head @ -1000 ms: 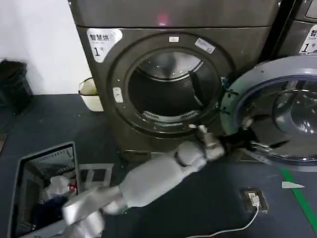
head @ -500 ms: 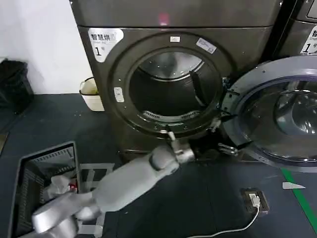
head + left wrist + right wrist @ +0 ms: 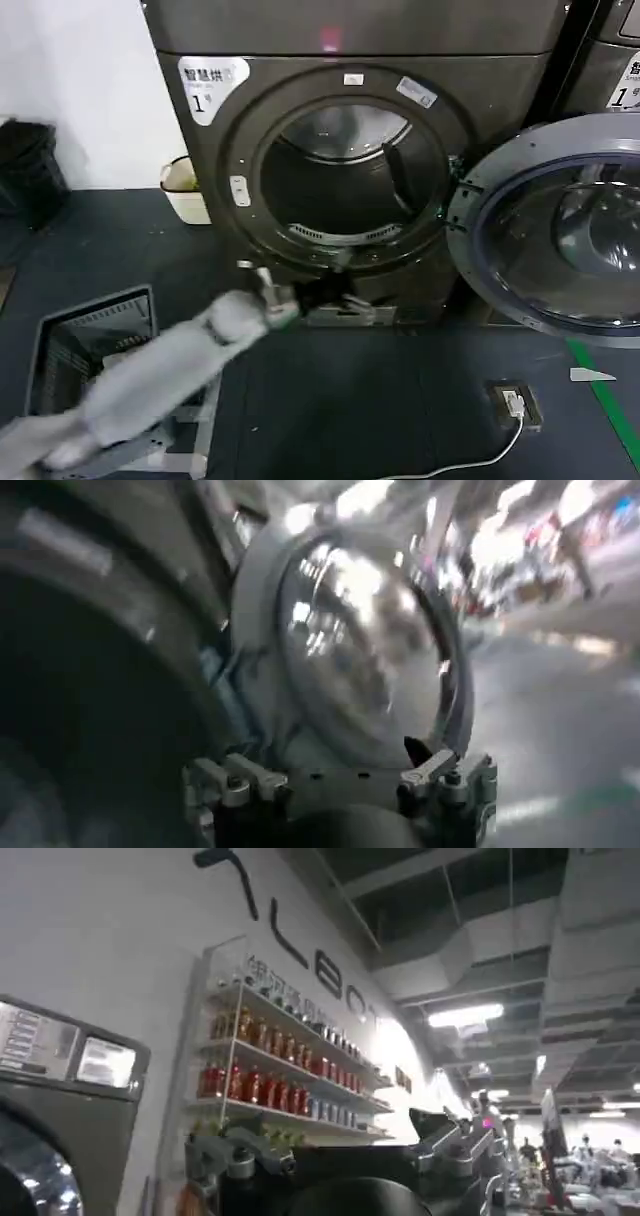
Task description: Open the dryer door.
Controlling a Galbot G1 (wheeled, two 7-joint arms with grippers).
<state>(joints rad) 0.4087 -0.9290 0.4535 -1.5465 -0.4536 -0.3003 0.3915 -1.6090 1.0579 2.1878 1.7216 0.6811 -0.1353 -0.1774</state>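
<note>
Bronze-grey dryer [image 3: 300, 150] fills the view, and its chrome-rimmed dryer door [image 3: 560, 230] hangs swung wide to my right. My left fingers [image 3: 345, 297] sit low under the drum opening, spread open, gripping nothing.

My left gripper [image 3: 345, 300], just below the dryer [image 3: 350, 150] opening, has its fingers spread open, holding nothing. The dryer door [image 3: 560, 230], swung out beside that opening, is cut off by the head view's edge. My left wrist view of it is heavily blurred.
</note>
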